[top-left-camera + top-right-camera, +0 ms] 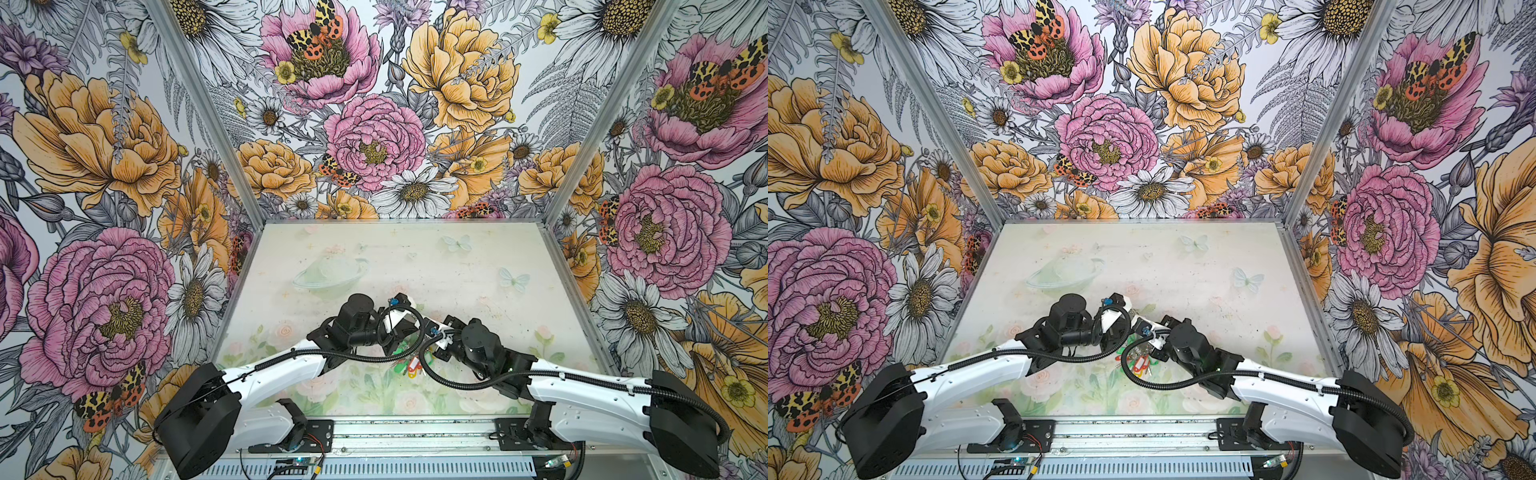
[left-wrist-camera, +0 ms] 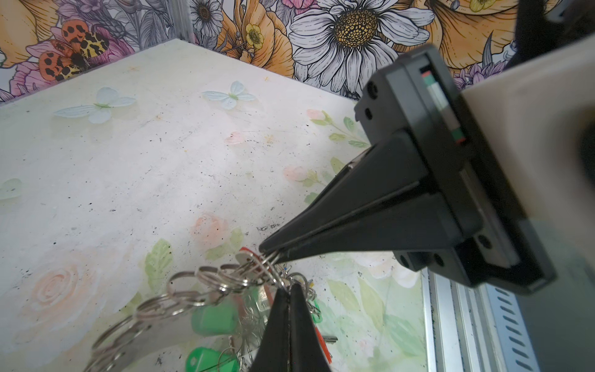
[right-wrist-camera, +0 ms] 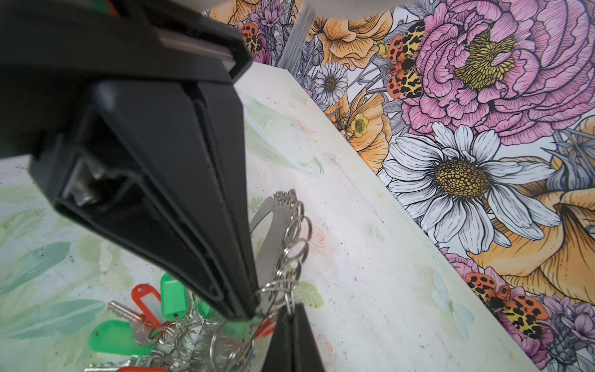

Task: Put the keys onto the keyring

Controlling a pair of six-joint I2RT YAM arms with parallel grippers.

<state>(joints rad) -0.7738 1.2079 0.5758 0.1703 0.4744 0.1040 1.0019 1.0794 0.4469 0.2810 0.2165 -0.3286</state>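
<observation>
The keyring is a grey metal plate edged with silver split rings. In both top views it shows only as a cluster under the two wrists. My left gripper is shut, its tips pinching a split ring. The right gripper is shut on a neighbouring split ring. The two sets of tips almost touch. On the table lies a key joined to a red tag. I cannot tell whether it hangs on the keyring.
Green tags and loose rings lie bunched below the grippers. The table's metal front rail runs close by. Flowered walls close in the table on three sides.
</observation>
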